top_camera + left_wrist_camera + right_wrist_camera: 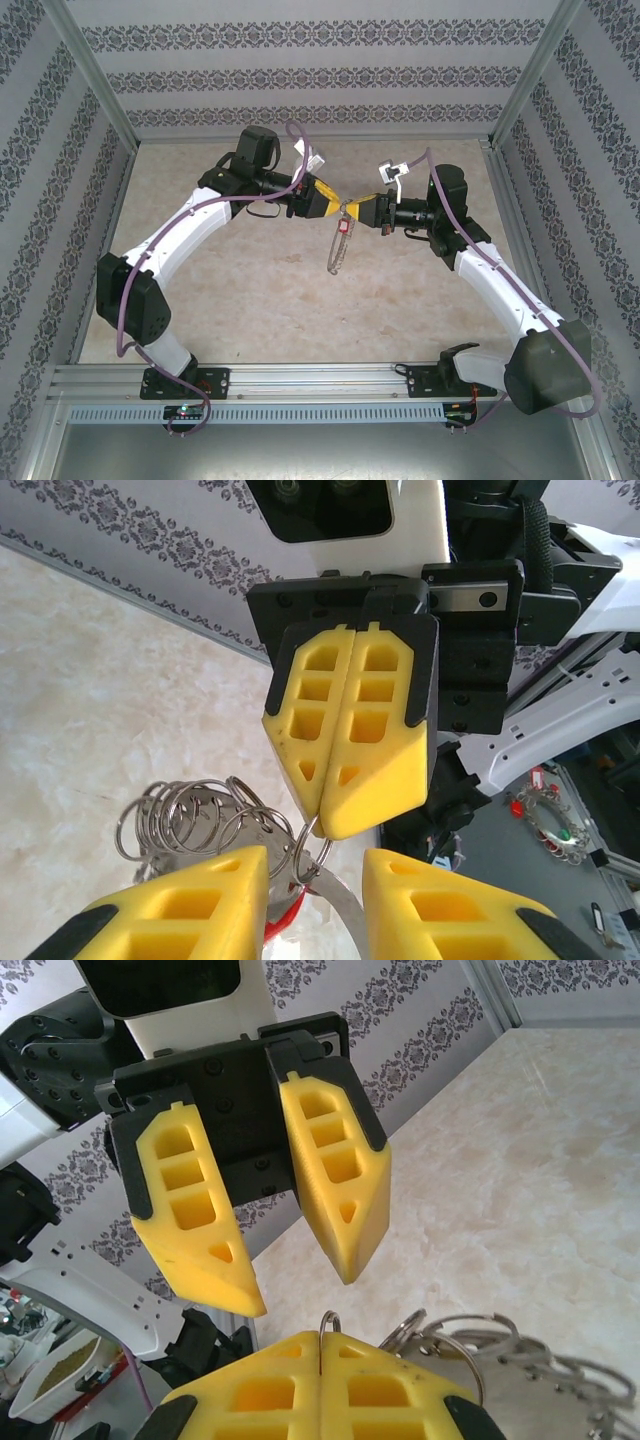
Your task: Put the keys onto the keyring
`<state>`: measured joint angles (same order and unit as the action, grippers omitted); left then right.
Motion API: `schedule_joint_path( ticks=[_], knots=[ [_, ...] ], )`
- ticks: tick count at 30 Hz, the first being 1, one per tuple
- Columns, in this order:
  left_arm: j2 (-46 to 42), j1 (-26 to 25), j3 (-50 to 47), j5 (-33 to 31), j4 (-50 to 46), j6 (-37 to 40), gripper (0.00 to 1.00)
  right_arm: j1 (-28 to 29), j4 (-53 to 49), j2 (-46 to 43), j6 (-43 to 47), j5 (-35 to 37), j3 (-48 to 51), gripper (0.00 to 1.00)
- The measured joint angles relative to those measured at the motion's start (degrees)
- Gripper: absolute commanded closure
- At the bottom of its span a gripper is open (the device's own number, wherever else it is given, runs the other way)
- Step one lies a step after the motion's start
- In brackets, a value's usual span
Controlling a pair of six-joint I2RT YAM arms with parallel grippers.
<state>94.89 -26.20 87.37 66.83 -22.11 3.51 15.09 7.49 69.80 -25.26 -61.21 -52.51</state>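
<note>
Left end effector (315, 865) hangs spread just short of the right end effector (335, 818), which pinches the keyring (190, 820) by its top. The key (345, 227) dangles just below it. Closing off-line could jar the ring loose.

Yellow fingers (350, 715) backed in black, white arms (190, 228) with black joints, purple cables (292, 140). Silver keyring (185, 815), red-headed key (345, 227). Creamy marbled table (260, 305); pale walls (300, 85) with dark floral stripes.

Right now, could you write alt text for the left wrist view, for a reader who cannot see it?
The right gripper, its yellow fingers shut, pinches a small ring of the keyring. The left gripper sits just below, fingers apart, with a bit of red beside one finger.
</note>
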Motion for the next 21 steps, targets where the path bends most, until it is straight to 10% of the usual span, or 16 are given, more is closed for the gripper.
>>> schedule_joint_path(
  ticks=[15,21],
  knots=[
    [2.0,-1.6,0.0,3.0,1.6,-0.8,0.72,0.0,0.0,0.0,0.0,-0.8,-0.3,1.00],
    [2.0,-1.6,0.0,3.5,2.8,-1.7,0.91,0.0,0.1,0.0,0.0,-1.3,-0.3,1.00]
  ],
)
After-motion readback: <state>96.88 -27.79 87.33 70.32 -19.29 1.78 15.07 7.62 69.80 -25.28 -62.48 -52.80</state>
